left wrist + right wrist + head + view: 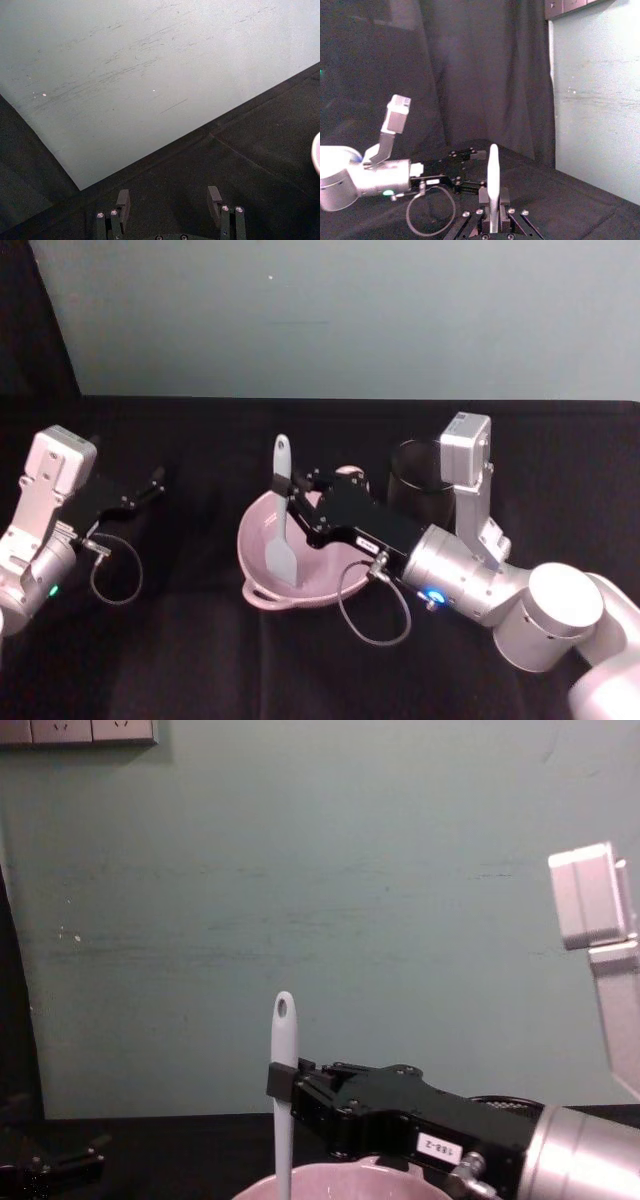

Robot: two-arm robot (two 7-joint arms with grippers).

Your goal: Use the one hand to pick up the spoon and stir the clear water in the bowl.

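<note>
The pale pink bowl (262, 540) sits mid-table, its rim also showing low in the chest view (330, 1182). The long white spoon (284, 525) stands nearly upright with its lower end down inside the bowl; its handle with the oval hole (283, 1050) rises above the rim. My right gripper (290, 492) reaches over the bowl from the right and is shut on the spoon's handle (493, 182). My left gripper (155, 480) is parked over the table at the left, open and empty, its fingers (123, 202) spread apart.
A black wire-mesh cup (417, 480) stands just behind and right of the bowl, close to my right arm. A teal wall (340, 310) backs the black cloth table (200, 660). Cable loops hang under both wrists.
</note>
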